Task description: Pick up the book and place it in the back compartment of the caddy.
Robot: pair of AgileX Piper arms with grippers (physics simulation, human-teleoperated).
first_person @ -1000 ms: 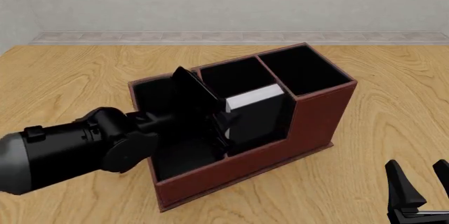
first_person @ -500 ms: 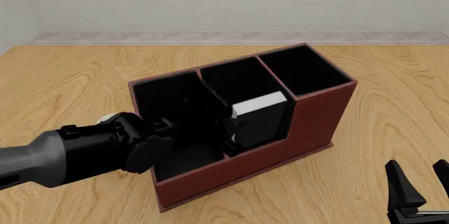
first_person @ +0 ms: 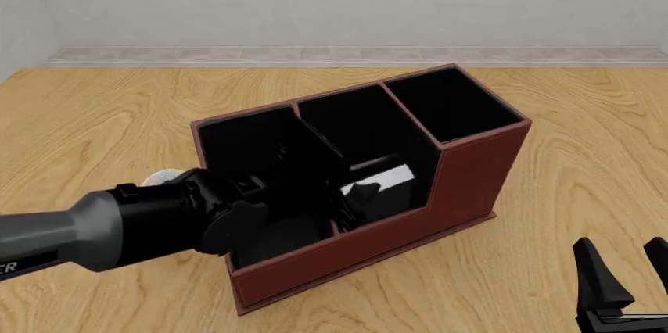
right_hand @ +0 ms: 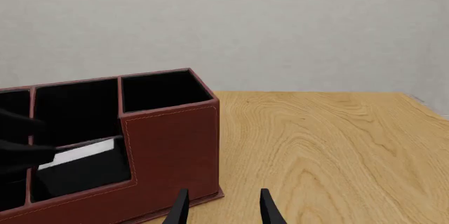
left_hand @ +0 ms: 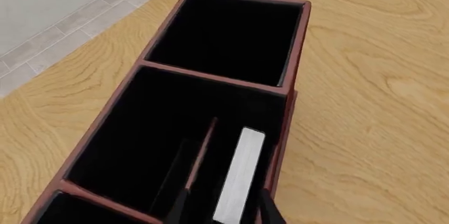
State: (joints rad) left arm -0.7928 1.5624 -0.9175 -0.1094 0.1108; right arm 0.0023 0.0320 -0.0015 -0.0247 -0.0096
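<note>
The reddish-brown caddy [first_person: 475, 165] stands mid-table, seen too in the left wrist view [left_hand: 295, 40] and the right wrist view [right_hand: 172, 134]. The black book [first_person: 381, 179] sits low in the middle compartment [first_person: 407, 196], white page edges up [left_hand: 238, 174] [right_hand: 81, 153]. My left gripper [first_person: 350, 192] [left_hand: 226, 212] reaches into the caddy from above. Its fingers are open, spread wider than the book, one on each side of it. My right gripper [first_person: 624, 263] [right_hand: 223, 208] hangs open near the front right, holding nothing.
A thin crossbar [left_hand: 200, 153] splits the caddy's middle section beside the book. A small pale round object [first_person: 162, 178] peeks out behind the left arm. Bare wooden table [first_person: 584, 122] surrounds the caddy, and a wall runs along the far edge.
The left arm has dropped lower into the caddy, and the book has sunk from above the pocket's wall to deep inside it. The right gripper has not moved.
</note>
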